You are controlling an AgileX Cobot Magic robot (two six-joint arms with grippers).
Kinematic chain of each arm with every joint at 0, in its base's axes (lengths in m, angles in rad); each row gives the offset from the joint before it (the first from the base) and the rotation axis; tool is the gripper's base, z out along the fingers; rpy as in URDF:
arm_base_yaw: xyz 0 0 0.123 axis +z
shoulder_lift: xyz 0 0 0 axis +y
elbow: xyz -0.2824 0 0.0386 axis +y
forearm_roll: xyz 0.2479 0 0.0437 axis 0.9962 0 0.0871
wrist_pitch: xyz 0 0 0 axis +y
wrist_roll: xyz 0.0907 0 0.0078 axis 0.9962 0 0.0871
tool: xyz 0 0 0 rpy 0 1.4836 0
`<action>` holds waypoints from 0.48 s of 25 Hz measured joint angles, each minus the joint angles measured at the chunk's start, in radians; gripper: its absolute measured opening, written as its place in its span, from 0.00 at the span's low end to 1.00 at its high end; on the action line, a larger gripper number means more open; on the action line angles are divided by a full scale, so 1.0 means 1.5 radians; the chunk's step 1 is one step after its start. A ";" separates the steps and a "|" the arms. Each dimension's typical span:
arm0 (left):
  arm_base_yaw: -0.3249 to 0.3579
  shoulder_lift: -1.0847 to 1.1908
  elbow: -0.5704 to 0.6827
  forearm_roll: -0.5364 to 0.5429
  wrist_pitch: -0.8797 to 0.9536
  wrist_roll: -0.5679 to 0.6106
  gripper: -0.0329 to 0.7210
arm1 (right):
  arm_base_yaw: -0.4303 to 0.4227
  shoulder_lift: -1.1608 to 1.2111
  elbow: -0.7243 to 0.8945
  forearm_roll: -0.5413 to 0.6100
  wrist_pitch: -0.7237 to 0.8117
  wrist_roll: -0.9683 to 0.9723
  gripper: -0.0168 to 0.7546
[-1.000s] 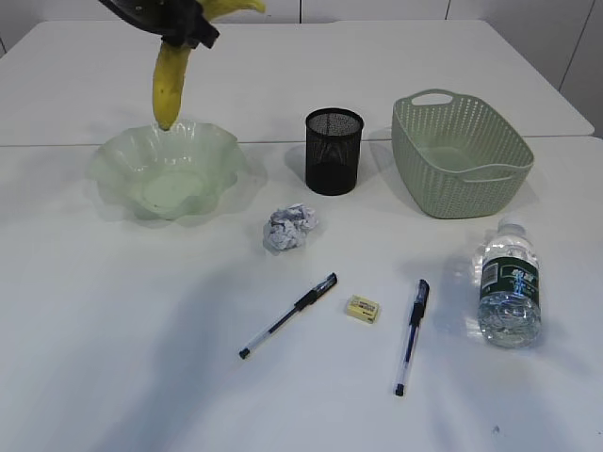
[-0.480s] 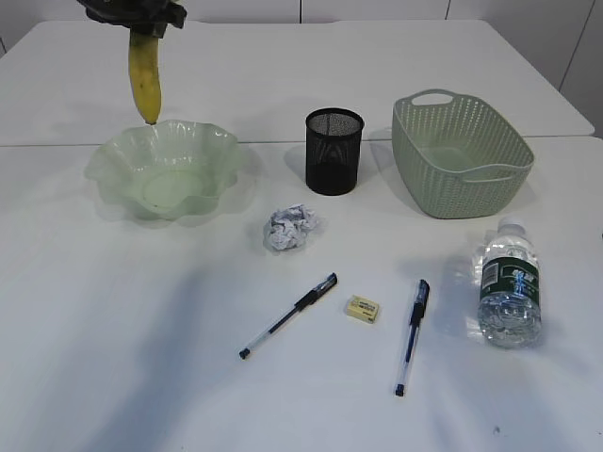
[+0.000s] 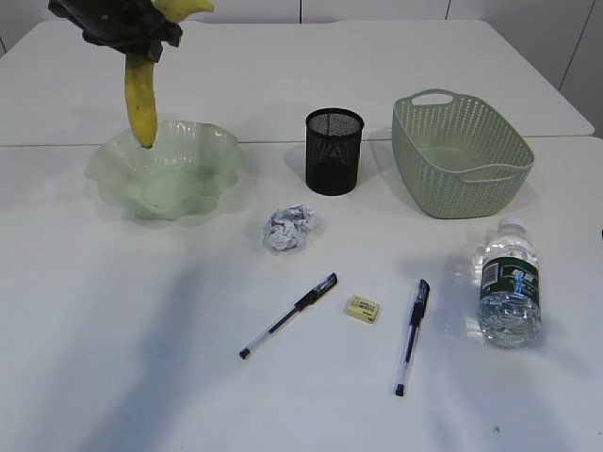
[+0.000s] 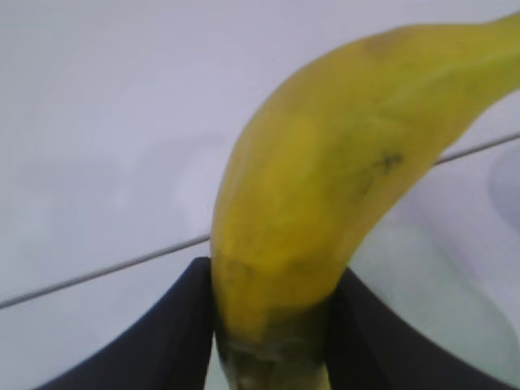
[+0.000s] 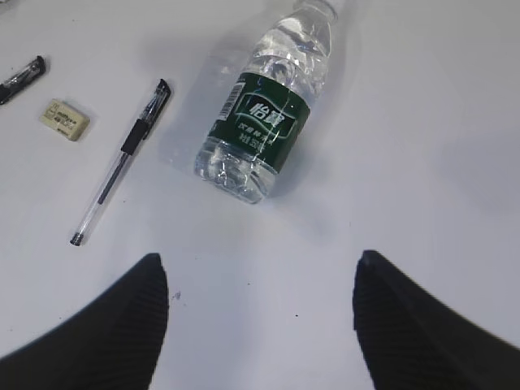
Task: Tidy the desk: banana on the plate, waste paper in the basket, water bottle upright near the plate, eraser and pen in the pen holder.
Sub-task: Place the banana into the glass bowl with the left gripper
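1. My left hand (image 3: 141, 42) was closed on the yellow curved banana (image 3: 141, 99), gripping around its middle. The fruit hung almost vertical, with its lower tip at the back-left rim of the pale green wavy-edged glass plate (image 3: 203, 179). The left wrist view showed both dark fingers (image 4: 175, 325) pressed on either side of the banana.
2. My right hand (image 5: 260, 313) stood wide open and empty, above the tabletop (image 3: 141, 358) just short of the bottle.
3. Nothing was placed yet. I judged the banana step close to done: only lowering and release remained.
4. Still to do:
   - The crumpled white waste paper ball (image 3: 290, 229) lay between the plate and the pens, and the sage green woven plastic basket (image 3: 462, 155) looked empty.
   - The clear plastic water bottle with a dark green label (image 3: 509, 287) lay on its side at the right, well apart from the plate.
   - The small cream rectangular eraser (image 3: 363, 308) and two black-capped clear gel pens, one left of it (image 3: 287, 315) and one right of it (image 3: 412, 336), were all on the tabletop. The black wire-mesh pen holder (image 3: 334, 151) stood upright, and nothing showed above its rim.
5. Writing: the bottle label carried white Chinese characters and a barcode. I couldn't read them reliably. The eraser print was too small to read.
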 joint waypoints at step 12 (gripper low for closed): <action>0.012 0.040 0.000 -0.086 0.045 -0.005 0.42 | 0.000 0.000 0.000 0.000 0.000 0.000 0.70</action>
